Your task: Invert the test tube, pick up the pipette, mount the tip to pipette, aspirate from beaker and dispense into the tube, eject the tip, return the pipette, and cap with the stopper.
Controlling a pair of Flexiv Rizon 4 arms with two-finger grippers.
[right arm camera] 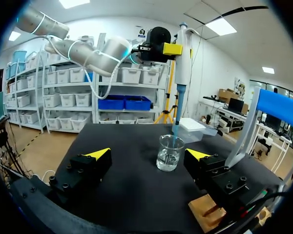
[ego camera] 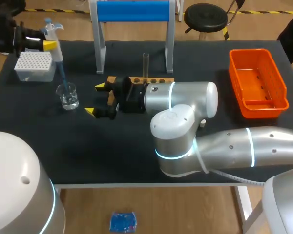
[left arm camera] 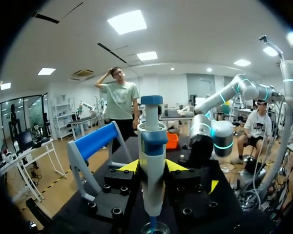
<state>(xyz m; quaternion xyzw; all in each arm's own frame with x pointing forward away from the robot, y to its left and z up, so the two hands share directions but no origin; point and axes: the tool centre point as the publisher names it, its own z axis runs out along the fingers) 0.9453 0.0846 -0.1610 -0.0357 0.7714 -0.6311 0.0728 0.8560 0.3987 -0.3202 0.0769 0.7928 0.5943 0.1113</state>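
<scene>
This is a laboratory. My black desk (ego camera: pixel 49 146) carries a small clear glass beaker of liquid (ego camera: pixel 68 95), a white box of pipette tips (ego camera: pixel 35 66) and a clear glass test tube (ego camera: pixel 146 63) upright at a wooden rack with holes (ego camera: pixel 158 80). A white-and-blue plastic pipette (ego camera: pixel 53 39) hangs over the beaker.

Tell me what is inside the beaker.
Clear liquid sits in the bottom of the beaker, and the blue tip on the pipette dips in from above. Whether its end reaches the liquid cannot be seen.
</scene>
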